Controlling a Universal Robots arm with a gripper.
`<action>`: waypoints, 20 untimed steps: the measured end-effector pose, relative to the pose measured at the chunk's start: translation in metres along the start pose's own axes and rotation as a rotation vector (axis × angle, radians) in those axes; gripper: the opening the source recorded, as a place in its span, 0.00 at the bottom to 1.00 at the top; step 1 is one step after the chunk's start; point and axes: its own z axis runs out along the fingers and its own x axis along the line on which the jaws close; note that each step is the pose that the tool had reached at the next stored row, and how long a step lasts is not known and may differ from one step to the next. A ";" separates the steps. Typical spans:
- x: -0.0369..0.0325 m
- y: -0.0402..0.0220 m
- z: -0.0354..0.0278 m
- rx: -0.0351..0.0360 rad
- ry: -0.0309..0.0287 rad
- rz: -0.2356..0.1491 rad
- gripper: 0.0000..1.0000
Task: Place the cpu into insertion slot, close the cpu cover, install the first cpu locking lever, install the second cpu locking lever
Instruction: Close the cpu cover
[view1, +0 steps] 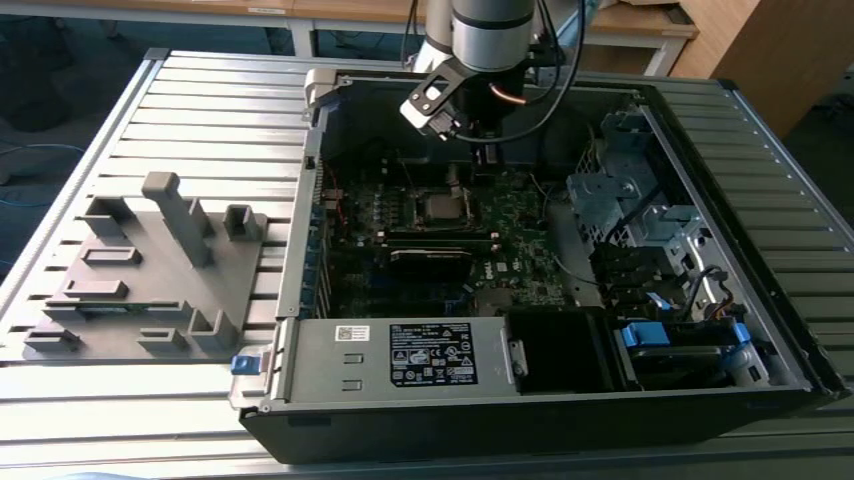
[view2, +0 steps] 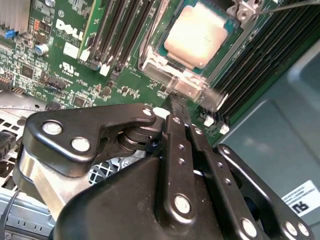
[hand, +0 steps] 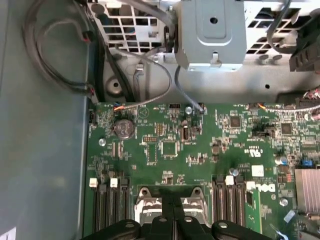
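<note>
The cpu (view2: 196, 34), a dull silver square, lies in the insertion slot (view1: 441, 207) on the green motherboard. The cpu cover (view2: 186, 86) shows as a silvery frame tilted up, open, at the socket's near edge. In the second wrist view my gripper (view2: 174, 103) is shut with nothing between its black fingers (view2: 176, 145), the tip right at that near edge. A thin metal lever rod (view2: 292, 5) runs past the socket's far corner. In the exterior view my gripper (view1: 489, 152) hangs just behind the slot. The first wrist view has the fingers (hand: 173, 220) over the socket frame (hand: 145, 199).
Black memory slots (view2: 122, 35) flank the socket on both sides. The open computer case (view1: 747, 200) walls the board in, with a drive cage (view1: 627, 195), loose cables (hand: 55, 75) and a power supply (view1: 434, 355). A grey fixture (view1: 147, 270) stands on the slatted table at the exterior view's left.
</note>
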 end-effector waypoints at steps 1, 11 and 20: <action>0.0000 -0.0003 0.0000 -0.0001 0.0001 0.000 0.11; 0.0000 -0.0001 0.0008 0.0668 -0.0011 -0.001 0.11; 0.0000 0.0001 0.0016 0.1167 -0.0022 -0.002 0.11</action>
